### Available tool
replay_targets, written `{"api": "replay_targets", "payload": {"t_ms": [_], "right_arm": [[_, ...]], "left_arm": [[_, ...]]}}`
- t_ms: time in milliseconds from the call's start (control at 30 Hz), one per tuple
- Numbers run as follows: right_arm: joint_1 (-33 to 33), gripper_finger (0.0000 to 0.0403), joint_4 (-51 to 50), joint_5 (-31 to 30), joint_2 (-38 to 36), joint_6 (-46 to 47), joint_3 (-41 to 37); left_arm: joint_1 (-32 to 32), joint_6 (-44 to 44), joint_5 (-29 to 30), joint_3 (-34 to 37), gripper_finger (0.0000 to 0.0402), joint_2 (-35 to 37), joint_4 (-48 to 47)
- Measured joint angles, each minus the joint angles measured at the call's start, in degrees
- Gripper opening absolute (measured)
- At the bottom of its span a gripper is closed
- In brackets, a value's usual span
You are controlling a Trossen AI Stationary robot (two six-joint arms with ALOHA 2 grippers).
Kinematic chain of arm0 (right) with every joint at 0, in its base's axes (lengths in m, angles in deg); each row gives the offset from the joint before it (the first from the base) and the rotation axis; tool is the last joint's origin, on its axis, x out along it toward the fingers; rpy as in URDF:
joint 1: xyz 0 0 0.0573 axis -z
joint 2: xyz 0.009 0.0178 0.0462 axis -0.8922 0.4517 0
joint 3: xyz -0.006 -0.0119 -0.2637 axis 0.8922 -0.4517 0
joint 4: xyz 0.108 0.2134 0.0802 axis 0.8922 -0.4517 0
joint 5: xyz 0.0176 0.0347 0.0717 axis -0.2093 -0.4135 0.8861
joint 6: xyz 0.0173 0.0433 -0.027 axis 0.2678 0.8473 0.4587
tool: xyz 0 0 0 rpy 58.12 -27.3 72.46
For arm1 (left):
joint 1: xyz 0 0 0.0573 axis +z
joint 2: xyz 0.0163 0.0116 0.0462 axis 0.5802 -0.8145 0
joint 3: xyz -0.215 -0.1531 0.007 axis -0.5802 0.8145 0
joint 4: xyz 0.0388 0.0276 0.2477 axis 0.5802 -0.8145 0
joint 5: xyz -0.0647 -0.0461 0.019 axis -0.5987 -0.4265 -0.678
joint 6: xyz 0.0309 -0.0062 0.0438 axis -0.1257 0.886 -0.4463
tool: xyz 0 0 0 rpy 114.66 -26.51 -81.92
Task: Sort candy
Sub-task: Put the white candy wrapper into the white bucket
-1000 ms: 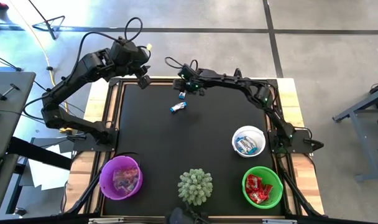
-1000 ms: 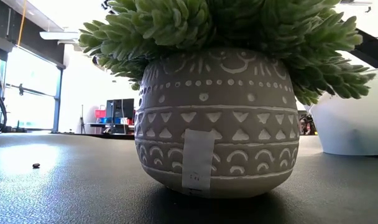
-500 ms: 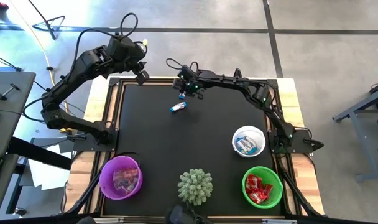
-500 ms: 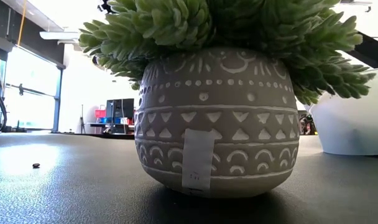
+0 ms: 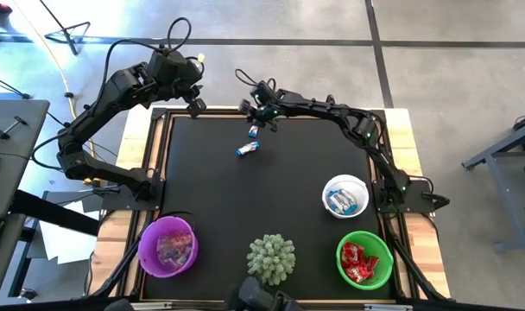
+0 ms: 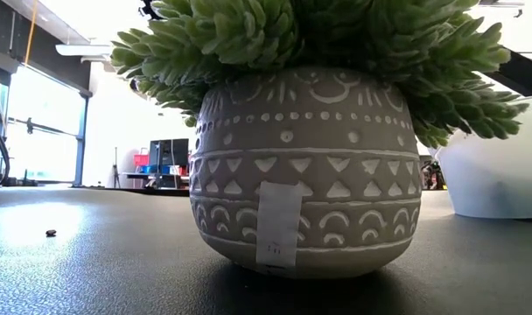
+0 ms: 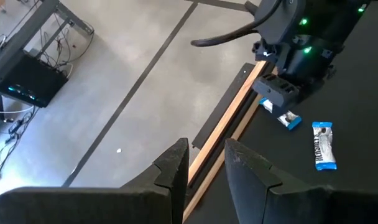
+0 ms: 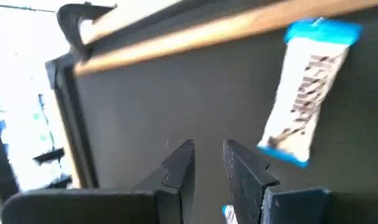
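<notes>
The right end effector [image 5: 261, 113], fingers nearly together and empty, hovers just beside two blue-and-white wrapped candies [image 5: 248, 149] lying diagonally on the black table [image 5: 245, 199].

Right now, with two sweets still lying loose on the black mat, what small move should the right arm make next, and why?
Probably lower the right pincer onto the nearer blue-and-white sweet and close on it. Its fingers look empty, that sweet lies just beside it, and a second one waits a little further in. Similar sweets already sit in the white bowl.
</notes>
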Motion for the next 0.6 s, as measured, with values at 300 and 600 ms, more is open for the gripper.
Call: {"api": "replay_targets", "payload": {"t_ms": [300, 600], "right_arm": [[0.00, 0.0077, 2.09, 16.95, -0.24, -14.98, 0.00], [-0.50, 0.0076, -3.04, 28.12, -0.86, -28.94, 3.64]], "left_arm": [[0.00, -1.07, 0.00, 0.00, 0.0090, 0.00, -0.05], [0.00, -1.07, 0.01, 0.00, 0.0090, 0.00, -0.08]]}}
